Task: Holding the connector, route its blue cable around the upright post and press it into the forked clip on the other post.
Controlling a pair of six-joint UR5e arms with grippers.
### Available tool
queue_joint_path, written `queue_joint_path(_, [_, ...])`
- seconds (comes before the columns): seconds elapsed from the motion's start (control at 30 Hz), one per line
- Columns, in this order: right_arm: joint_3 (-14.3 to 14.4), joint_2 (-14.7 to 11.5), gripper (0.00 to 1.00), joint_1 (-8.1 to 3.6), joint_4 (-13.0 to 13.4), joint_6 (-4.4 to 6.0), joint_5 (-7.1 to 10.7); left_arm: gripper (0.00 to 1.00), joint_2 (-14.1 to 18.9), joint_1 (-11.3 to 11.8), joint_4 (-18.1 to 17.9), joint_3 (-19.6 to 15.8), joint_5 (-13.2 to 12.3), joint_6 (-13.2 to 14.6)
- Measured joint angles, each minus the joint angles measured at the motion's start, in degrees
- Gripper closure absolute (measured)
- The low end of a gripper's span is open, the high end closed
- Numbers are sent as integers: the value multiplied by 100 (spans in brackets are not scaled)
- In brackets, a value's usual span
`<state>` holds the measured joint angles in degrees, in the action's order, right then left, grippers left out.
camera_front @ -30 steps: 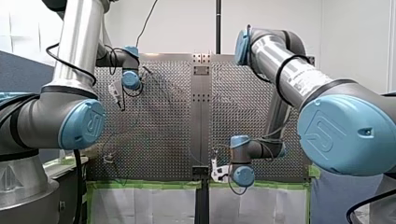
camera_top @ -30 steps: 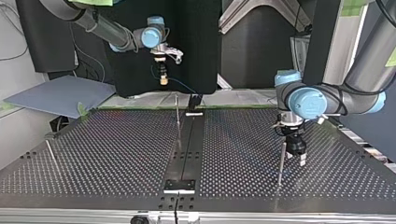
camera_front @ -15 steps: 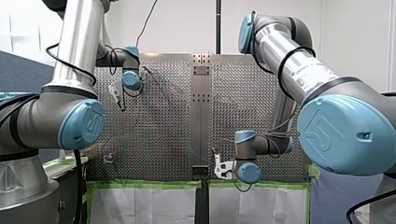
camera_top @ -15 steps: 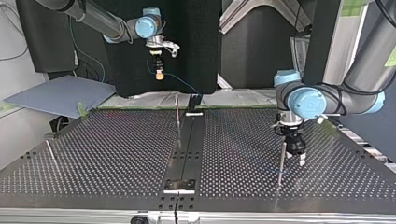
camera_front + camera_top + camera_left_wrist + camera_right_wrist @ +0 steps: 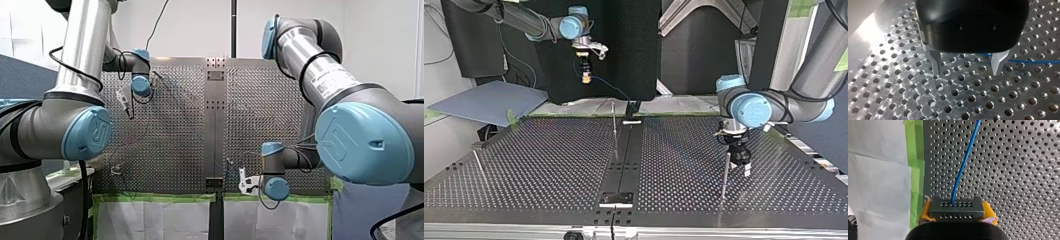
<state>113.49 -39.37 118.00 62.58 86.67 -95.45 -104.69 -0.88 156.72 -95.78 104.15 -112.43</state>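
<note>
Item 1, our right gripper (image 5: 585,76): yellow pads (image 5: 926,213) clamped on the grey connector (image 5: 956,207), one at each side. The blue cable (image 5: 964,162) leaves the connector's face and runs ahead over the perforated table (image 5: 1010,170), beside a strip of green tape (image 5: 915,157). In the top view we hold the connector aloft at eleven o'clock.

Item 2, our left gripper (image 5: 966,68): metal fingers (image 5: 934,61) apart, nothing between them, tips close over the table. The cable lies behind one finger. In the top view this gripper stands at four o'clock, just beside an upright post (image 5: 725,172). A second post (image 5: 614,125) stands near centre.
</note>
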Motion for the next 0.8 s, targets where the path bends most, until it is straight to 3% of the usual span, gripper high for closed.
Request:
queue_joint_path(0.13, [4, 2, 100, -210, 58, -7, 207, 0, 0, -30, 22, 0, 3, 50])
queue_joint_path(0.27, [4, 2, 100, -342, 82, -3, 368, 0, 2, -81, 124, 0, 32, 111])
queue_joint_path(0.6, [6, 3, 100, -376, 92, 0, 491, 0, 25, -160, 523, -12, 210, 77])
queue_joint_path(0.8, [5, 3, 100, -372, 104, 40, 556, 0, 208, -161, 786, -194, 335, 151])
